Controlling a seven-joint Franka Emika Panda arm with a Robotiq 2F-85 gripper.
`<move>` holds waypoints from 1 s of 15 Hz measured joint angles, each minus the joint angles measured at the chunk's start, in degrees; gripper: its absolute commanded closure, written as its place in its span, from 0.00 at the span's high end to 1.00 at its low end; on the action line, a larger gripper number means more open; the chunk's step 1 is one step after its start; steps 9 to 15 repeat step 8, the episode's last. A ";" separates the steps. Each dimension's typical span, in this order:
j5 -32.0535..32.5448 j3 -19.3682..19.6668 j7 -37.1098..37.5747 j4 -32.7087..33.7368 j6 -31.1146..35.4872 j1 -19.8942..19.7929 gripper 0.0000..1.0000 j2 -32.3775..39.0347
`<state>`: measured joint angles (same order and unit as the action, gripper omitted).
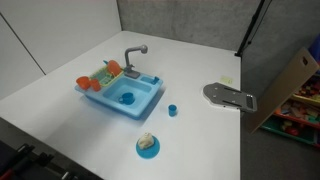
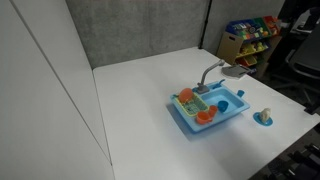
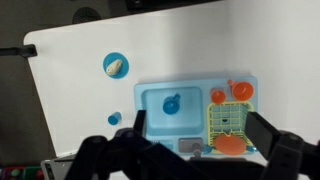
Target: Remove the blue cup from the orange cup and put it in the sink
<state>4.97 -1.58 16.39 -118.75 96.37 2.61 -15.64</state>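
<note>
The light-blue toy sink (image 1: 150, 92) (image 2: 190, 117) (image 3: 150, 128) stands mid-table with a grey faucet (image 1: 133, 55). The blue cup (image 1: 126, 98) (image 2: 224, 106) (image 3: 171, 103) rests inside the basin, apart from the orange cup. A small orange cup (image 3: 218, 96) (image 1: 113, 68) sits at the dish rack's edge. My gripper (image 3: 200, 135) shows in the wrist view and the second exterior view, high above the sink. Its two dark fingers are spread wide and hold nothing. The arm shows in the second exterior view.
Another small blue cup (image 1: 172, 110) (image 3: 114, 118) stands on the table beside the sink. A flat blue dish with a pale lump (image 1: 147, 145) (image 2: 263, 118) (image 3: 116, 65) lies nearer the table edge. A grey flat object (image 1: 230, 96) lies at the table's side. One orange plate is in the rack.
</note>
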 measured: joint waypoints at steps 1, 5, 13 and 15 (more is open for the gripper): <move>0.03 -0.06 -0.03 -0.37 0.01 -0.07 1.00 -1.36; -0.83 0.38 -2.23 -3.15 0.99 -0.61 1.00 -6.06; -2.44 1.24 -4.64 -4.28 1.00 -1.28 1.00 -7.43; -2.44 1.24 -4.64 -4.28 1.00 -1.28 1.00 -7.43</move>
